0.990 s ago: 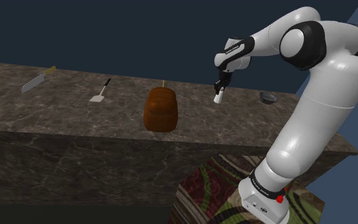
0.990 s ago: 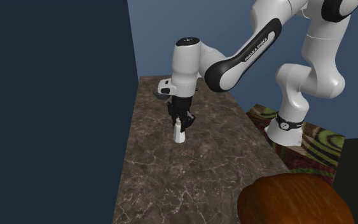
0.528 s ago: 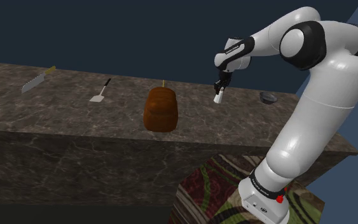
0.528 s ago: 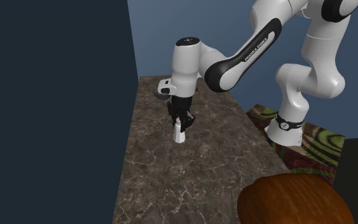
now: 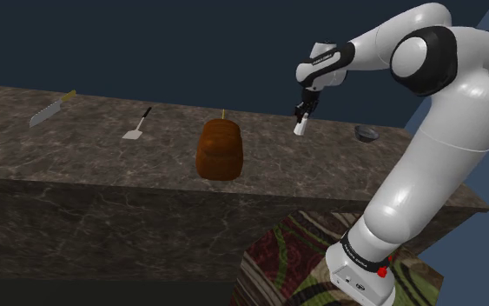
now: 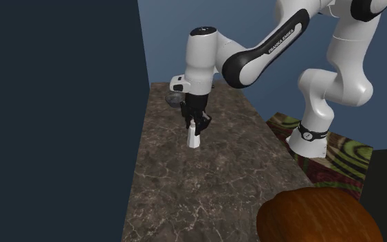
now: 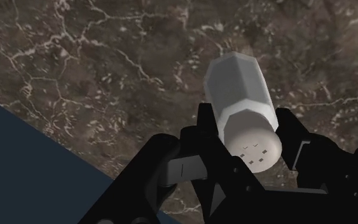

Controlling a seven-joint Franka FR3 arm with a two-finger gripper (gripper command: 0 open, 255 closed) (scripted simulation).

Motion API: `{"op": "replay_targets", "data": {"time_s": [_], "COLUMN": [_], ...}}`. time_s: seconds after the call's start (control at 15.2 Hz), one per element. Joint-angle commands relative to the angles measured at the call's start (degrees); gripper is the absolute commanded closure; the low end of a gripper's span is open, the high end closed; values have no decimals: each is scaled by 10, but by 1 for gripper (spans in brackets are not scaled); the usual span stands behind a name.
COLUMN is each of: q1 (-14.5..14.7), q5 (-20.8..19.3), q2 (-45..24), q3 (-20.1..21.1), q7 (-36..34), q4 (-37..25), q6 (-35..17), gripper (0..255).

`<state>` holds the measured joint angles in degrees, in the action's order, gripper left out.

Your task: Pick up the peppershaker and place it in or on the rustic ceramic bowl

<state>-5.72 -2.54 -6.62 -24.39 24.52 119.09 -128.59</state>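
The tool (image 5: 302,111) is clamping the shaker (image 5: 300,128) between both fingers. In the wrist view the fingers (image 7: 210,124) are pressing on opposite sides of the pale, faceted shaker (image 7: 241,105), with its perforated end facing the camera. Compared with half a second ago, the arm is rising: the wrist and the shaker are sitting higher in both the shoulder view and the second exterior view, and the shaker (image 6: 194,139) is now hanging just above the worktop (image 6: 205,192) instead of standing on it. This is indicating that the grasp is holding and that the pick-up stage is finishing. The bowl (image 5: 366,133) is resting on the worktop (image 5: 103,165) well apart from the shaker, toward the shoulder view's right; in the second exterior view the bowl (image 6: 173,97) is lying beyond the tool (image 6: 197,125), partly hidden by the wrist. The placing stage is not yet beginning. The next move is likely calling for a carry across to the bowl at a height clearing its rim. The shaker is hanging slightly tilted in the tool, so slipping is remaining a risk during the carry.
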Motion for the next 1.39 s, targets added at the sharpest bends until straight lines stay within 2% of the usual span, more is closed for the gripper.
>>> {"op": "replay_targets", "data": {"time_s": [0.0, 1.32], "q1": [2, 7], "q5": [-5, -22], "q2": [10, 58], "q3": [0, 1], "q7": [-3, -7], "q4": [-9, -112], "q6": [18, 166], "gripper": [255, 255]}}
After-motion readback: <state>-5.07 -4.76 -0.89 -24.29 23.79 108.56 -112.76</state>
